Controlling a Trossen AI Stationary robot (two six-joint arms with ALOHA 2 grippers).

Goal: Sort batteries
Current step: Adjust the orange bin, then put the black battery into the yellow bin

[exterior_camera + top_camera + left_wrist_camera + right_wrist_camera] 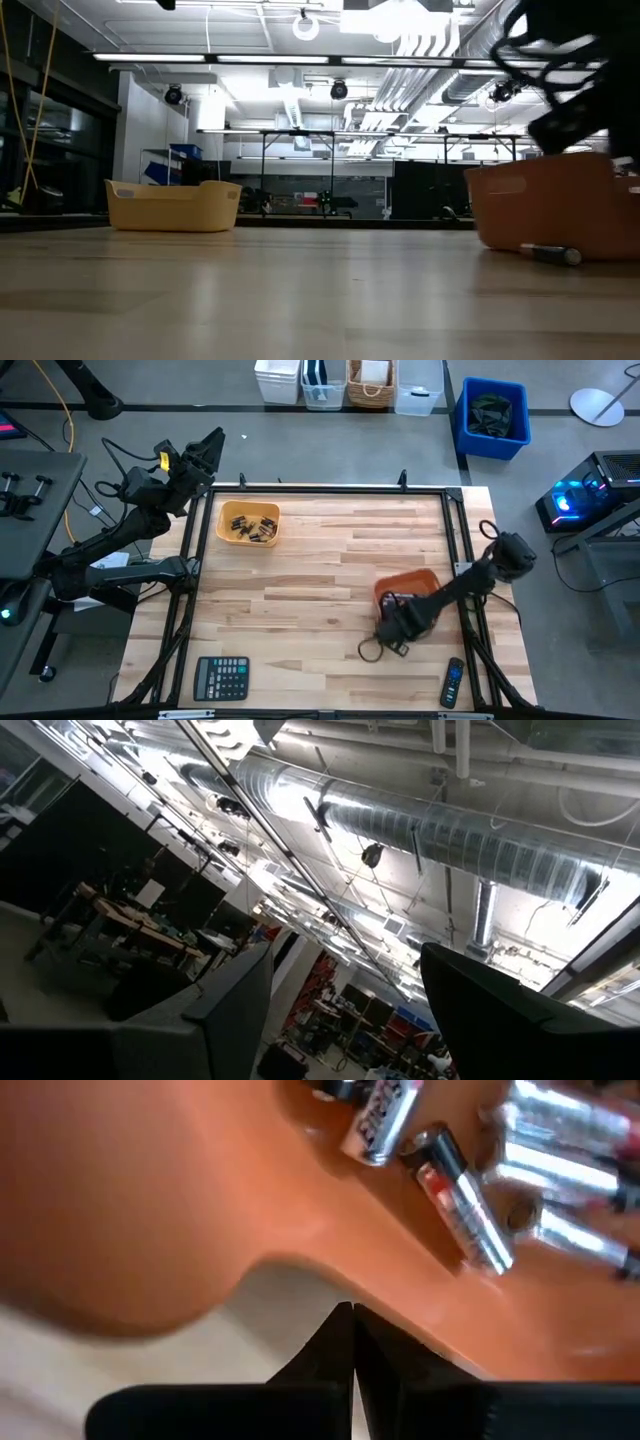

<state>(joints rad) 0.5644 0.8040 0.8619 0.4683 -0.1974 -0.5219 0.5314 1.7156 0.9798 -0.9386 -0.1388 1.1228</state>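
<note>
Wooden surface (320,590), framed by black rails, seen from above. Landmark: the orange bin (408,588). Right pincer (352,1342) hangs at the orange bin's near rim, fingers pressed together with nothing visible between them. Batteries (470,1190) lie loose on the bin's floor, just beyond the fingertips; one battery (548,253) rests on the surface touching or just beside the bin's outer wall. Well apart from the orange bin, a yellow bin (248,523) holds more cells. Left pincer (340,1000) waits off the surface beyond the yellow bin, fingers spread, raised toward the ceiling. Judgement: the closure appears empty; reopen, reach past the rim, straddle a single cell across its width.
</note>
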